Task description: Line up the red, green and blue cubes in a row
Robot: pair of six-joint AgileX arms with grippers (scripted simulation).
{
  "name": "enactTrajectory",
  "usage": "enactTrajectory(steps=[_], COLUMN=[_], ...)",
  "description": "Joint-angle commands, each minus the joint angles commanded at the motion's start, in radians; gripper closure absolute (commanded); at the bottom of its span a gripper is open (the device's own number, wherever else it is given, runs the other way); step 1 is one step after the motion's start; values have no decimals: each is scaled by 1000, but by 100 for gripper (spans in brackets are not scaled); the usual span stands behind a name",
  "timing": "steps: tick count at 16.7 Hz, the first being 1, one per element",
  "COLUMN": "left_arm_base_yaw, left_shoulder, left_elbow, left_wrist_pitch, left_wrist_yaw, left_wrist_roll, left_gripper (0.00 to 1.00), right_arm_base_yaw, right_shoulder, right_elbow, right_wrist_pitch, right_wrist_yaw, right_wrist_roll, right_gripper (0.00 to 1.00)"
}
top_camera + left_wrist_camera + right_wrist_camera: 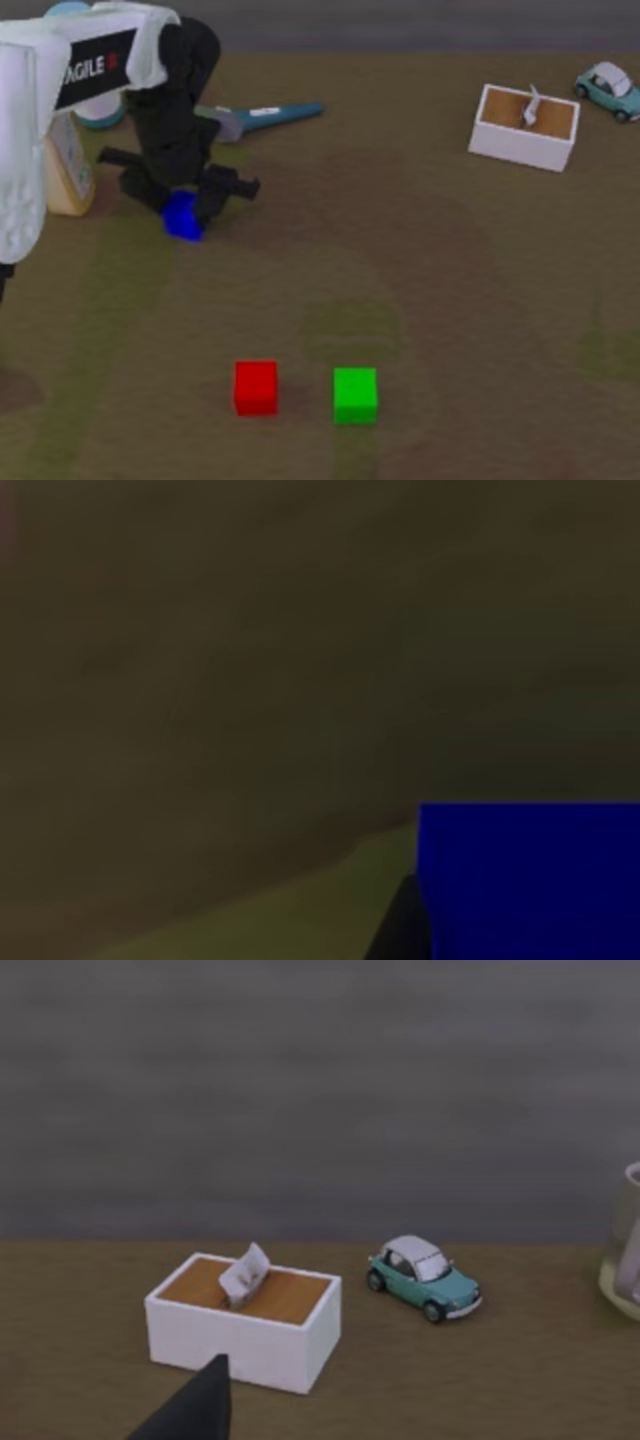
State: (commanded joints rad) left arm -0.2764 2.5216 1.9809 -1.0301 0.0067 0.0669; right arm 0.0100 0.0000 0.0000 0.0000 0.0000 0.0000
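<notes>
now the left gripper (190, 205) is clamped on the blue cube (182, 216) at ten o'clock; the red cube (256, 386) and green cube (355, 394) sit near each other at six o'clock.

At the far right of my table (450, 300) I see a white box (524, 127) with a brown inside and a small white piece standing in it. Just right of it sits a teal toy car (608, 88) with a white roof. Far left, a teal-handled tool (262, 117) lies on the surface, and a cream bottle (68, 165) stands at the left edge. The right wrist view catches a pale mug (624, 1250) beside the car.
</notes>
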Motion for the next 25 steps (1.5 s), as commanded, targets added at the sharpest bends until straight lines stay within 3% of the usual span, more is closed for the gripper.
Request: enactTrajectory(steps=[3, 9, 16, 20, 25], left_arm_base_yaw=[-1, 14, 1, -103, -324], left_shoulder=[-17, -68, -72, -75, -92], left_elbow=[19, 160, 171, 168, 148], left_wrist_pitch=[-21, -220, -232, -239, -251], left_wrist_yaw=[-2, -1, -1, -6, -11], left_wrist_roll=[1, 0, -12, -156, -469], left_gripper=[100, 100, 100, 100, 100], right_arm_base_yaw=[0, 0, 0, 0, 0], right_shoulder=[0, 0, 0, 0, 0], right_elbow=[0, 0, 0, 0, 0], right_wrist_pitch=[0, 0, 0, 0, 0], right_wrist_yaw=[0, 0, 0, 0, 0], right_wrist_roll=[0, 0, 0, 0, 0], right_gripper=[0, 0, 0, 0, 0])
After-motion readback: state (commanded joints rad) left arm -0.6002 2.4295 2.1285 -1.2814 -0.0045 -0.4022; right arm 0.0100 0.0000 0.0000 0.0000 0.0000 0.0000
